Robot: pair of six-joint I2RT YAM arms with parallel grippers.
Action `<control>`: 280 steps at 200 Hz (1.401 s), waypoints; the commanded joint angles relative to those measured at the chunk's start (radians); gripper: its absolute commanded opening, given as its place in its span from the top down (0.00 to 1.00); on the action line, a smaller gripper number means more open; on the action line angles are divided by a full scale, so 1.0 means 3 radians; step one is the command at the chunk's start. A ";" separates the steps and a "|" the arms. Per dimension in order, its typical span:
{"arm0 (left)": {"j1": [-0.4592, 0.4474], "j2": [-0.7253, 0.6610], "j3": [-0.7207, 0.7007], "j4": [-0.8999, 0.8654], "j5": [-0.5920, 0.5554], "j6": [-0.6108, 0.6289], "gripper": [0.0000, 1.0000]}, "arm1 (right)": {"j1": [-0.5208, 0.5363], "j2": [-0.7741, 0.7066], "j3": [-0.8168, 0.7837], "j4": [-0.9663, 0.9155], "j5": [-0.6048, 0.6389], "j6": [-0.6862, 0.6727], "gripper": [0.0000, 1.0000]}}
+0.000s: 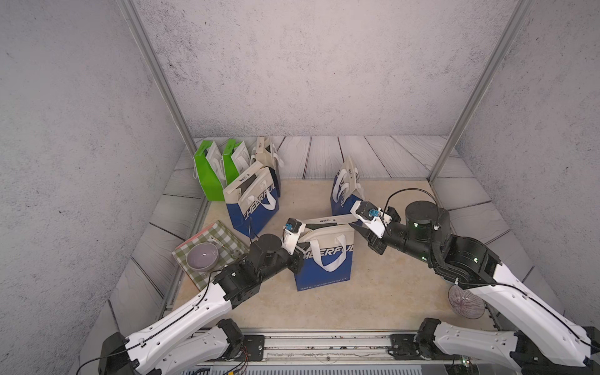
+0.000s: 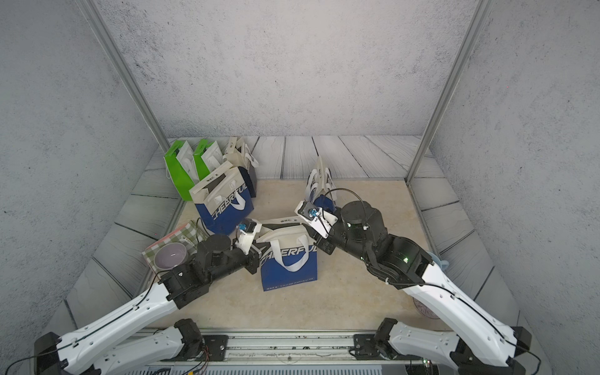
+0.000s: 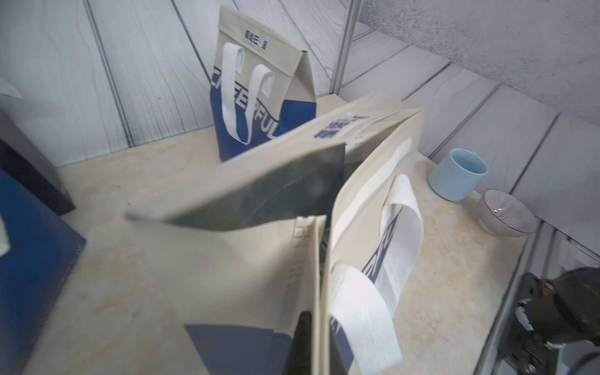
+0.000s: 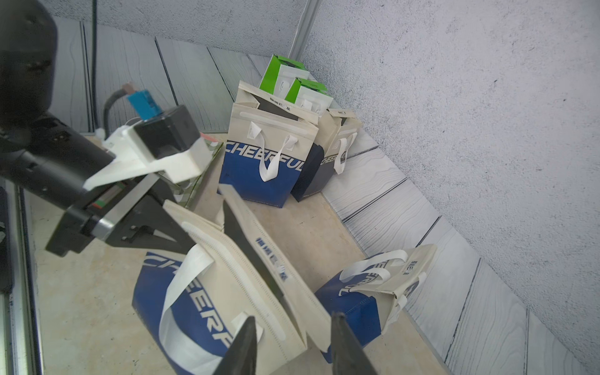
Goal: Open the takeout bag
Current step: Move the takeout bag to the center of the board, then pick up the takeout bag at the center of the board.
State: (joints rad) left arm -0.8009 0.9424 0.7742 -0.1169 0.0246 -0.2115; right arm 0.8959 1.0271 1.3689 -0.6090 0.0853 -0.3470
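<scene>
Takeout bag [image 1: 324, 259] is stood upright on bench [image 1: 389, 292], mouth up, long axis 9–3 o'clock, print faced to 6. Its 9 o'clock rim is clamped by L pincer [image 4: 181, 240]; R pincer [image 4: 293, 316] is held open.

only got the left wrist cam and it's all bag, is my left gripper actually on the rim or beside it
Observer: It's on it. The right wrist view shows the left gripper shut on the rim of the takeout bag, at a corner of the front panel.
Operator: ok and the right gripper, can't make it out from here
Observer: The right gripper is open. Its jaws stand apart above the bag's other end and are not yet clamped on it.
</scene>
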 commanded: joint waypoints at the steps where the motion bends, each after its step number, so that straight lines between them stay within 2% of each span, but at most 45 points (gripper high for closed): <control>1: 0.0315 0.0179 0.0301 0.0318 -0.0264 0.0150 1.00 | -0.0018 -0.0084 -0.0077 0.0081 0.0028 0.0130 0.62; 25: 0.0700 0.0376 0.0442 0.0446 -0.0315 0.0145 1.00 | -0.0018 -0.0125 -0.0137 0.0065 0.0038 0.0158 0.62; 58: 0.1054 0.0579 0.0487 0.0681 -0.0534 0.0212 1.00 | -0.0025 -0.0126 -0.0199 0.0051 0.0040 0.0167 0.62; 96: 0.1166 0.0734 0.0322 0.1103 -0.0999 0.0460 1.00 | -0.0027 -0.0095 -0.0218 0.0037 0.0050 0.0156 0.62; 107: 0.1170 0.0725 0.0226 0.1166 -0.1144 0.0415 1.00 | -0.0026 -0.0090 -0.0231 0.0044 0.0057 0.0157 0.62; 131: 0.1177 0.0837 0.0105 0.1261 -0.0952 0.0358 1.00 | -0.0036 -0.0081 -0.0256 0.0071 0.0054 0.0171 0.62; 163: 0.1179 0.0946 0.0049 0.1173 -0.0717 0.0190 0.68 | -0.0047 -0.0027 -0.0275 0.0100 0.0035 0.0225 0.62; 190: 0.1178 0.0812 0.0026 0.0958 -0.0717 0.0171 0.56 | -0.0104 0.0020 -0.0319 0.0109 0.0138 0.0342 0.62; 211: 0.1183 0.0628 0.0036 0.0806 -0.0925 0.0220 0.42 | -0.0290 0.0096 -0.0339 0.0126 0.0150 0.0544 0.60; 247: 0.1197 0.0430 0.0195 0.0562 -0.1190 0.0333 0.35 | -0.0828 0.0322 -0.0371 0.0210 0.0000 0.0975 0.58; 280: 0.1197 0.0249 0.0373 0.0230 -0.0976 0.0296 0.34 | -0.1426 0.0606 -0.0292 0.0383 -0.0305 0.1429 0.50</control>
State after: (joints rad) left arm -0.4488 1.0657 0.8326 0.0383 -0.2874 -0.1280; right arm 0.5621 1.1629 1.2644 -0.5484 0.0589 -0.0605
